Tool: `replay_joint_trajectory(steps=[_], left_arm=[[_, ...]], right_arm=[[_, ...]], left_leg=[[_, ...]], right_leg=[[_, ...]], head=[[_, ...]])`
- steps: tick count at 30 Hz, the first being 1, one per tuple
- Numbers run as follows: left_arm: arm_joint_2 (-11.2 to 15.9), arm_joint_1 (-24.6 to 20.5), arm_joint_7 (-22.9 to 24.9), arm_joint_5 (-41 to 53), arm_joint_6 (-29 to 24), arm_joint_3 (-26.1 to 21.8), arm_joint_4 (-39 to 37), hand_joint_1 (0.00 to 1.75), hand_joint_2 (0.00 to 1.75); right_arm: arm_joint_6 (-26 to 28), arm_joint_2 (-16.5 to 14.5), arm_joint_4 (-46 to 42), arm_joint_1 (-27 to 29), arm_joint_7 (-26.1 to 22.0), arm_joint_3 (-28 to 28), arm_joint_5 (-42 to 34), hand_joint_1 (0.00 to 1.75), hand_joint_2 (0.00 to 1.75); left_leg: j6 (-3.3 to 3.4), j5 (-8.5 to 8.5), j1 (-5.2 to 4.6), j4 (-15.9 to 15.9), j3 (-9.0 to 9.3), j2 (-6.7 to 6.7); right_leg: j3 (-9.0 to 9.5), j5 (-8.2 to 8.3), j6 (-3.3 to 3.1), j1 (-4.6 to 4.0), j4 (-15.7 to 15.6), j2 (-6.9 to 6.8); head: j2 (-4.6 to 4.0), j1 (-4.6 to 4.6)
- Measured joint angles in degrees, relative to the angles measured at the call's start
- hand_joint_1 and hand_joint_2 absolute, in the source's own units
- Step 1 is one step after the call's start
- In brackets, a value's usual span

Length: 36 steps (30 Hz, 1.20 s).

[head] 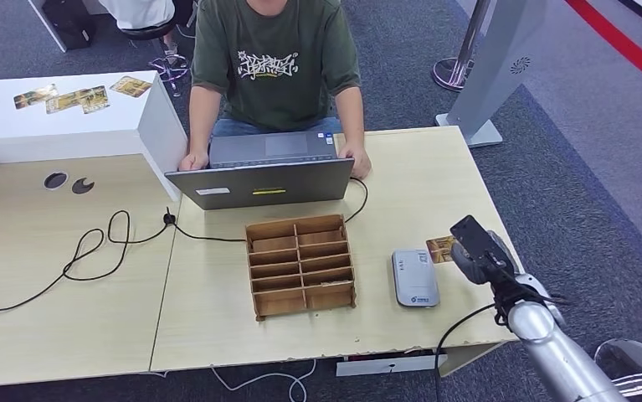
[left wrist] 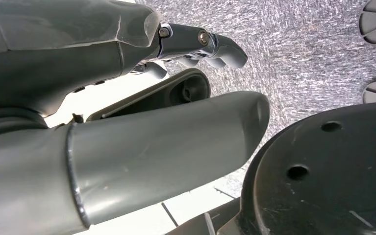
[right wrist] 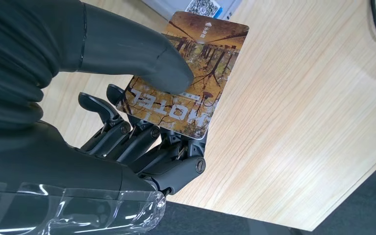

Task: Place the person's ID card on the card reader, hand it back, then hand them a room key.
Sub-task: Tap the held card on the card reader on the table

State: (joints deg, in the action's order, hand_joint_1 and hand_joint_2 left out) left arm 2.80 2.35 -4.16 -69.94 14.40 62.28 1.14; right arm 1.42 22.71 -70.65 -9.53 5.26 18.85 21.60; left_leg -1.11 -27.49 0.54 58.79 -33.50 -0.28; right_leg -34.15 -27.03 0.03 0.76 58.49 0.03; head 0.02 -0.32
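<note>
My right hand (head: 478,248) is over the table's right edge and pinches a card (head: 440,249) between the thumb and the fingers. Close up, the card (right wrist: 195,73) shows a brown tree picture and the word HOTEL; the thumb (right wrist: 141,58) presses on its face and the fingers (right wrist: 146,142) lie under it. It is held just above the wood, right of the grey card reader (head: 415,277), which lies flat with nothing on it. My left hand (left wrist: 186,98) hangs low over carpet, holding nothing, with the thumb apart from the fingers (left wrist: 210,44). The person (head: 275,67) sits across the table with both hands at a laptop (head: 259,180).
A wooden compartment box (head: 300,264) stands mid-table, left of the reader. A black cable (head: 100,251) loops across the left table. Several cards (head: 74,96) lie on a white counter at the far left. A black chair base (left wrist: 323,176) is near my left hand.
</note>
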Motion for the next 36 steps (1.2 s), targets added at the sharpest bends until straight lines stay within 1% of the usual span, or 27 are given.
replay_joint_trajectory(steps=[11, 20, 27, 31, 36], left_arm=[[-0.35, 0.01, -0.22, -0.06, 0.04, -0.13, 0.00, 0.00, 0.00], [-0.54, 0.12, -0.62, 0.03, 0.04, -0.69, -0.03, 0.00, 0.00], [-0.58, 0.12, -0.62, 0.67, 0.14, -1.12, -0.04, 0.00, 0.00], [-0.55, 0.11, -0.61, 1.19, 0.19, -1.13, -0.04, 0.00, 0.00], [-0.45, 0.12, -0.59, 1.42, 0.20, -1.14, -0.04, 0.00, 0.00]], right_arm=[[2.43, -0.43, -5.73, 2.96, -0.47, 1.76, 0.46, 1.75, 1.75], [2.23, -0.26, -9.15, 4.89, 0.21, 2.11, 1.04, 1.75, 1.75], [0.29, -0.26, -8.69, 4.55, 0.54, 3.27, 0.62, 1.75, 1.75], [-1.00, -0.26, -6.37, 3.13, 1.00, 4.14, 0.07, 1.75, 1.75], [-1.25, -0.26, -3.66, 2.14, 1.28, 4.77, -0.16, 1.75, 1.75]], left_leg=[[0.00, 0.00, 0.00, 0.00, 0.01, 0.01], [0.00, 0.00, 0.00, 0.00, 0.00, 0.01], [0.01, 0.00, 0.00, 0.00, -0.01, 0.01], [0.00, 0.00, 0.00, 0.00, 0.00, 0.00], [0.00, 0.00, 0.00, 0.00, -0.01, -0.01]], right_leg=[[0.00, 0.00, 0.01, 0.00, 0.00, 0.00], [0.00, 0.00, 0.01, 0.00, 0.00, 0.00], [0.00, 0.00, 0.01, 0.00, 0.00, 0.00], [0.00, 0.00, 0.00, 0.00, 0.00, 0.00], [0.00, 0.00, 0.00, 0.00, 0.00, -0.01]], head=[[-0.01, 0.00], [0.00, -0.01], [0.00, 0.00], [0.01, 0.00], [0.01, 0.00]])
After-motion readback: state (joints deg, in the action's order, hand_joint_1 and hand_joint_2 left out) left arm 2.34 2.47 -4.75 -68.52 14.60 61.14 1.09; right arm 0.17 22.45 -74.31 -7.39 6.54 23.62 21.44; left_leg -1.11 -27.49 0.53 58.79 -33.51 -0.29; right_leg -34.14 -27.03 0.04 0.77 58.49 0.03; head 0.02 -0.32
